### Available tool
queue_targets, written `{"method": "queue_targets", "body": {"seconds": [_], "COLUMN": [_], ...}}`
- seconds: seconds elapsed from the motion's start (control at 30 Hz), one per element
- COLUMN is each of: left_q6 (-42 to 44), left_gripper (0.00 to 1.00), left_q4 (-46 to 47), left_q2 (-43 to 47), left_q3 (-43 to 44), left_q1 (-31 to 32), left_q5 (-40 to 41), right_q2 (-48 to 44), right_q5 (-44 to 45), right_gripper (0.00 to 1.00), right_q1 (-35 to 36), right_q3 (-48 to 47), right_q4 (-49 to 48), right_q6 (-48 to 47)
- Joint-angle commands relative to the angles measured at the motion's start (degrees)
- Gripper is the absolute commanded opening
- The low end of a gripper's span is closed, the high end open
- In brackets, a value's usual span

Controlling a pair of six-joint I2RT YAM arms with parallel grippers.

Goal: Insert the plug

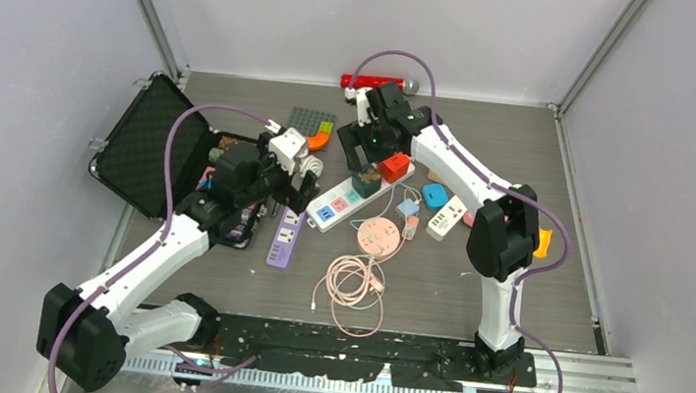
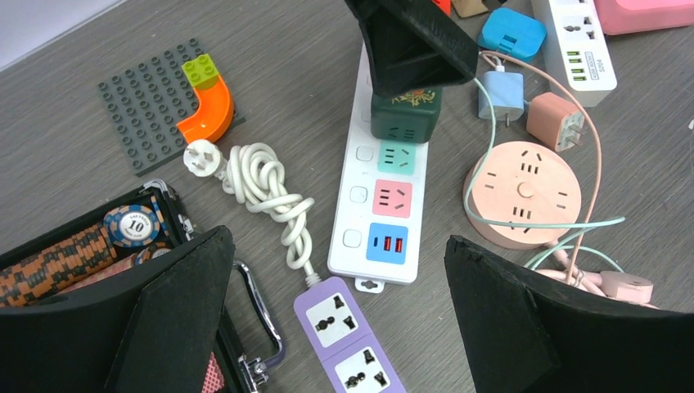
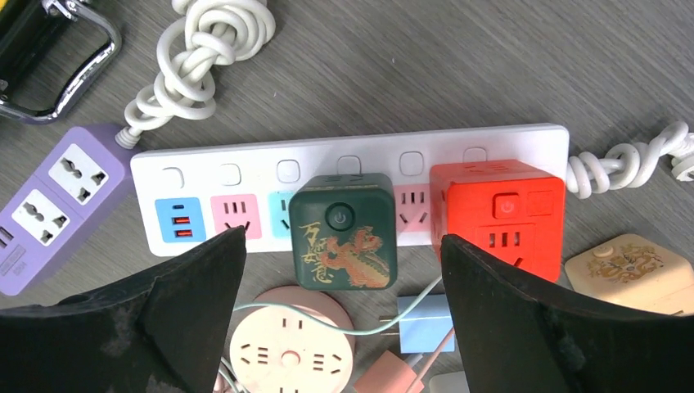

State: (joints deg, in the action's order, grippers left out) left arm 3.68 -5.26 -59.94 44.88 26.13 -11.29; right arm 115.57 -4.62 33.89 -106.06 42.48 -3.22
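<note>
**A:** From above, the right gripper (image 1: 366,159) hangs over the green cube plug (image 1: 367,181), which looks seated in the white strip (image 1: 335,205). It should lift straight up and not drag the plug.

**B:** Left wrist view: the left gripper (image 2: 335,241) gapes wide and empty, its arm held high beside the strip.

**A:** Right wrist view: jaws wide, clear of the green cube plug (image 3: 344,232) on both sides, wrist pointing down at a tilt.

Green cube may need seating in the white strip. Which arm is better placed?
Right: the right jaws stand open either side of the green cube, directly above it. The left jaws hang above the purple strip.
</note>
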Motion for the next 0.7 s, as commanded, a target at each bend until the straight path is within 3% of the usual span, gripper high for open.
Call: {"method": "queue_targets", "body": {"seconds": [0.0,0.43,0.5,0.67], "left_q6": [1.36,0.29,0.24,0.21], "left_gripper": [0.99,0.99,0.99,0.99], "left_q4": [-0.71,0.16,0.22,0.2], "left_q2": [0.88,1.06,1.04,1.06], "left_q3": [2.15,1.35,1.35,1.37], "left_q1": [-0.22,-0.23,-0.23,-0.28], "left_q5": [1.54,1.12,1.18,1.26], "right_q2": [3.16,5.92,6.31,7.04], "right_q5": [5.96,10.4,10.04,9.01], "right_gripper": [0.92,0.83,0.78,0.46], "right_q1": [2.1,3.81,3.82,3.82], "right_q3": [-3.82,-1.96,-1.46,0.08], "right_q4": [6.39,6.19,5.99,5.95], "right_q6": [-0.23,-1.02,-1.14,-0.92]}}
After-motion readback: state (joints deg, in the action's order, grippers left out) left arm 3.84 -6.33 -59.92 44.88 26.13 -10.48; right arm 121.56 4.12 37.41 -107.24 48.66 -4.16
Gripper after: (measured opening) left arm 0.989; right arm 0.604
